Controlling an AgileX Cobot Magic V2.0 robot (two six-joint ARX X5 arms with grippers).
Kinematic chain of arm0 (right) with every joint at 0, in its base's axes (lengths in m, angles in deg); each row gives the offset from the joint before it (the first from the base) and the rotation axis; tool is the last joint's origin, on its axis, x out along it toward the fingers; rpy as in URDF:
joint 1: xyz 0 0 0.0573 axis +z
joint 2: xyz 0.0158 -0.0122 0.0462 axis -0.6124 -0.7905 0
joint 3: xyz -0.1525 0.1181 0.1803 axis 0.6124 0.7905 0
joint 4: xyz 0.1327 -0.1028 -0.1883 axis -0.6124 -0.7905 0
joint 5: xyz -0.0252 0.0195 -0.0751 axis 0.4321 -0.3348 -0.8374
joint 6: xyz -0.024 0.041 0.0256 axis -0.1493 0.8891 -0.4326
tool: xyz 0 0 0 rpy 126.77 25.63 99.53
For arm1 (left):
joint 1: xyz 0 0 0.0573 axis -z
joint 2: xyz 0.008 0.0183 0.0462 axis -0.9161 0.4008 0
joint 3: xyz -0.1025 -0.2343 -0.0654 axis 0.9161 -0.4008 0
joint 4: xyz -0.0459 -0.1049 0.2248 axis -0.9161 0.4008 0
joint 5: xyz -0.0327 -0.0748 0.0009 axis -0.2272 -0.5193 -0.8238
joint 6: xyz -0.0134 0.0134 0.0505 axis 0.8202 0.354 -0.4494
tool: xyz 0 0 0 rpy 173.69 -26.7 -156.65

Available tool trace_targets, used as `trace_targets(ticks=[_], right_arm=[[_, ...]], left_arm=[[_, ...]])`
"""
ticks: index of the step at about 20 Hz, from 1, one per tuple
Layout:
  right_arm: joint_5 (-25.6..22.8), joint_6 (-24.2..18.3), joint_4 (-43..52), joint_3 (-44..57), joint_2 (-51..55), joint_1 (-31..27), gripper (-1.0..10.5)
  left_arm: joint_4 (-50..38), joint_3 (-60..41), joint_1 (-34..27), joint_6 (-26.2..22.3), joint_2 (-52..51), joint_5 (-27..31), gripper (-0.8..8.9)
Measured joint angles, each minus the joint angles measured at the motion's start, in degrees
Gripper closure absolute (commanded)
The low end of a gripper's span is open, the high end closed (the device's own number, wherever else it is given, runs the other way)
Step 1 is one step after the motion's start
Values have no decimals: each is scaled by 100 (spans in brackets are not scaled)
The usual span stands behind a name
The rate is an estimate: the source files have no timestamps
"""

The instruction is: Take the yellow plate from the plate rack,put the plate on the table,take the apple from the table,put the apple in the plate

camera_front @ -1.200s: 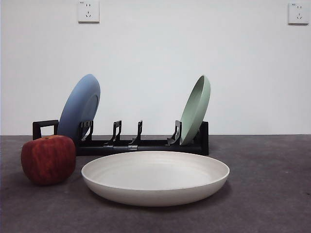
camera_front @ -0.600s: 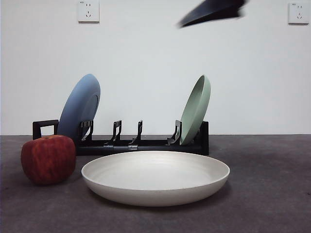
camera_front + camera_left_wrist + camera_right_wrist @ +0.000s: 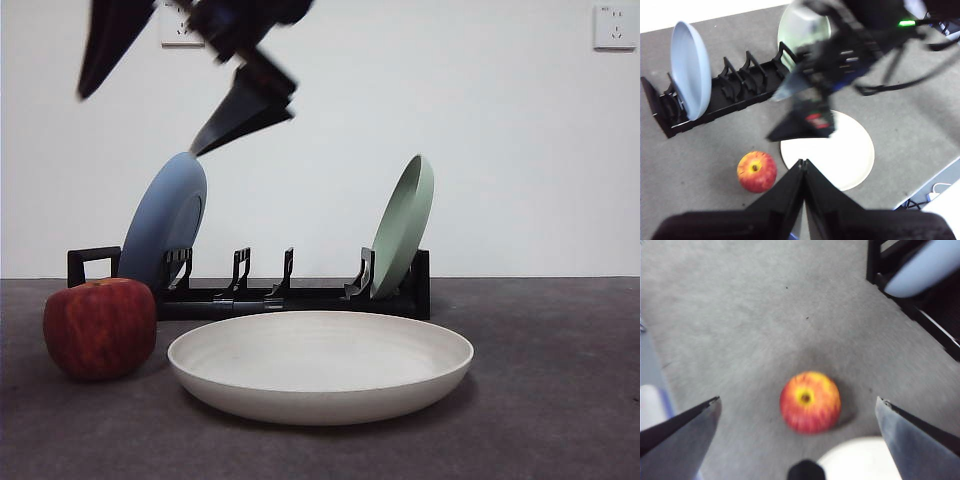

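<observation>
Red apple (image 3: 99,328) sits on the table (image 3: 560,400) at nine o'clock of the yellow plate (image 3: 320,365). We hover our right claw (image 3: 797,412) released above it; our left claw (image 3: 803,167) stays clenched.

Front low, level; wrists overhead; all share apple (image 3: 99,328).

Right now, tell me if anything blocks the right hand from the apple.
Nothing visible does. The right hand, open, hangs above the apple with only bare table between them; the rack stands off to one side.
</observation>
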Motion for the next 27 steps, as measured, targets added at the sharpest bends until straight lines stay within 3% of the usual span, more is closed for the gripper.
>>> trace_targets(ticks=[11,27], right_arm=[[-267,92,-173,-1235,-1851,330,243],[-507,396,-758,-1268,-2293,389,261]], left_arm=[[809,2,2,-151,-516,-201,821],[855,2,7,-470,-518,-330,821]])
